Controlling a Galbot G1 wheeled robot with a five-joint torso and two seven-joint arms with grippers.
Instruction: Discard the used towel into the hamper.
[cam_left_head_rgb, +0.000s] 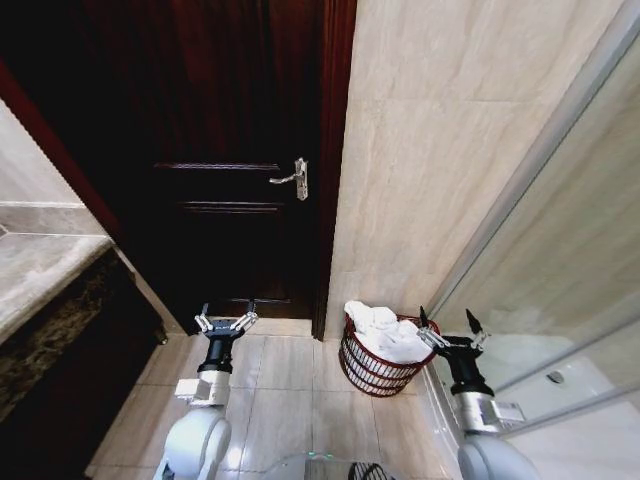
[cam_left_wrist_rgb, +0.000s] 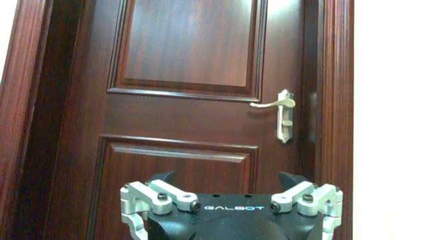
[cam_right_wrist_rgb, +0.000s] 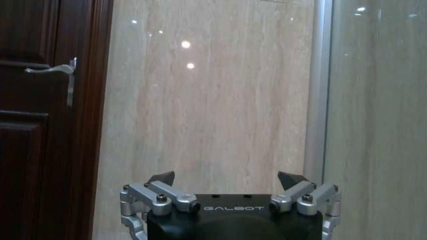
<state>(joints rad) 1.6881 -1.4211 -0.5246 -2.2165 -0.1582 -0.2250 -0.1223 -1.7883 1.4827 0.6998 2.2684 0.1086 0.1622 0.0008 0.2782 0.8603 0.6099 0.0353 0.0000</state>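
The hamper (cam_left_head_rgb: 372, 377), a dark red-brown wire basket, stands on the floor against the tiled wall, right of the door. A crumpled white towel (cam_left_head_rgb: 385, 333) lies in it, heaped above the rim. My right gripper (cam_left_head_rgb: 447, 325) is open and empty, just right of the hamper and higher than its rim; the same gripper (cam_right_wrist_rgb: 227, 178) faces the tiled wall in the right wrist view. My left gripper (cam_left_head_rgb: 226, 313) is open and empty, held low in front of the door, and that left gripper (cam_left_wrist_rgb: 228, 178) looks straight at the door panel.
A dark wooden door (cam_left_head_rgb: 220, 150) with a metal lever handle (cam_left_head_rgb: 293, 177) fills the back left. A stone counter (cam_left_head_rgb: 40, 265) stands at the left. A glass shower screen (cam_left_head_rgb: 560, 250) with a metal frame runs along the right. Pale floor tiles (cam_left_head_rgb: 285, 395) lie between my arms.
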